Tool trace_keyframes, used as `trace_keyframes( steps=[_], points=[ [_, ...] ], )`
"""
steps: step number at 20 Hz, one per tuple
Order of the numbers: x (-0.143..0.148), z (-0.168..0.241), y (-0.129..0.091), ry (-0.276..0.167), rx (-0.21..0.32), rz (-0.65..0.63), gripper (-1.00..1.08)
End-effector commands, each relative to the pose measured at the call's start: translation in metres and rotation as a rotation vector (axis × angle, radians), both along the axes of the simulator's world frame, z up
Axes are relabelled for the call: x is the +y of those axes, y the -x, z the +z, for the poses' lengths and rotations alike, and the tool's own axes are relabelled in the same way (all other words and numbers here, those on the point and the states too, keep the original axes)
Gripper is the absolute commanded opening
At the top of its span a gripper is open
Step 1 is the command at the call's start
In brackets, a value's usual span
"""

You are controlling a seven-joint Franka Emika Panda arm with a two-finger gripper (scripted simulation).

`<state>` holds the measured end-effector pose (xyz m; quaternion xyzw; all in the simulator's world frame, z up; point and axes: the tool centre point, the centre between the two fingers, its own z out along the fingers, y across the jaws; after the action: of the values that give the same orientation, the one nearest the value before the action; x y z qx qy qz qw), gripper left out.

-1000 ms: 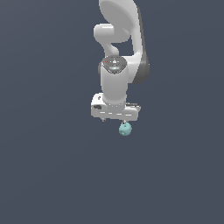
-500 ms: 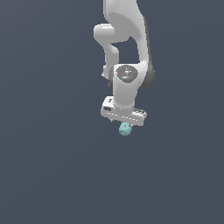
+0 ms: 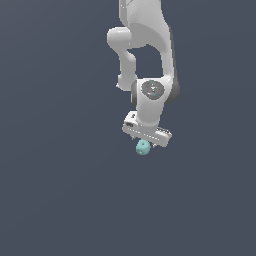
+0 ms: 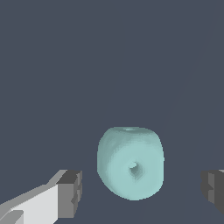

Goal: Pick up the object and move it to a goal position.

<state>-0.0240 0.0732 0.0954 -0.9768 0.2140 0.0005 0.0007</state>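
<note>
One white robot gripper (image 3: 143, 143), tilted. One small teal-cyan lumpy ball (image 3: 143, 147) sat directly beneath it, between two dark finger pads (image 4: 71, 193). Wrist view showed gaps on both sides of the ball; gripper released, jaws apart.

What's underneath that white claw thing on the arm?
A small teal ball sits just below the tool, between its fingers with gaps either side. Whether a surface lies beneath it cannot be seen.

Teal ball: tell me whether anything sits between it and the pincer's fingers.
Nothing visible does. In the wrist view the teal ball lies in the open gap between the two fingers, with only bare dark background on each side of it. The exterior view shows the pincer directly over the ball, nothing between.
</note>
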Motion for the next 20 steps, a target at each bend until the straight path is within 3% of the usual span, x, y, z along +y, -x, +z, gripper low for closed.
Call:
trace_keyframes(
  steps=[1, 11, 20],
  points=[
    [0.003, -0.003, 0.002, 0.001, -0.001, -0.019, 1.00],
    [0.005, -0.011, 0.003, 0.002, 0.000, -0.027, 1.00],
    [0.005, -0.049, 0.004, 0.002, -0.001, -0.031, 1.00]
  ],
)
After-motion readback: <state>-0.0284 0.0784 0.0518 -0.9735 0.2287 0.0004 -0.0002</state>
